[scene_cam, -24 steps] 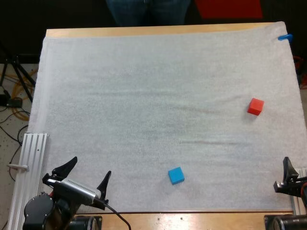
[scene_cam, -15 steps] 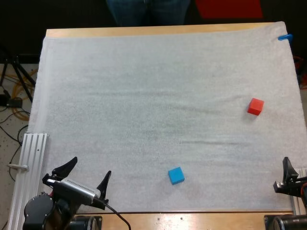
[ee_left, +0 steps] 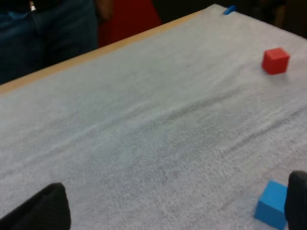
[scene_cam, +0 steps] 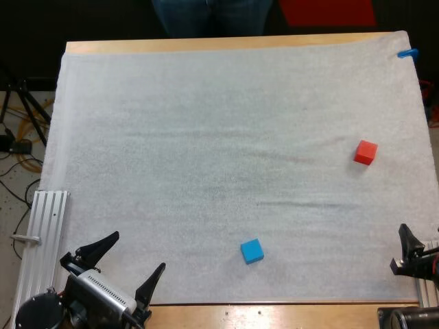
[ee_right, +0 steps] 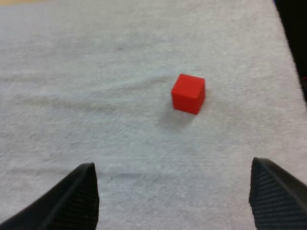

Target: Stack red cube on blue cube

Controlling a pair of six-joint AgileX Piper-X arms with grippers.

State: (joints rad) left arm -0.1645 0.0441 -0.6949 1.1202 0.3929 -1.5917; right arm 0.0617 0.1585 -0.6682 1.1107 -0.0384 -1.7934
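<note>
Red cube (scene_cam: 365,152) sits on the white mat (scene_cam: 206,123) close to its right edge; blue cube (scene_cam: 252,251) lies by the near edge, well apart from it; left gripper (scene_cam: 139,250) at the near left corner, fingers spread, holding nothing; right gripper (ee_right: 177,201) faces the red cube, fingers wide apart, empty; a person's legs (scene_cam: 212,14) beyond the far side.

Red cube (scene_cam: 365,152) well apart from blue cube (scene_cam: 252,251).
</note>
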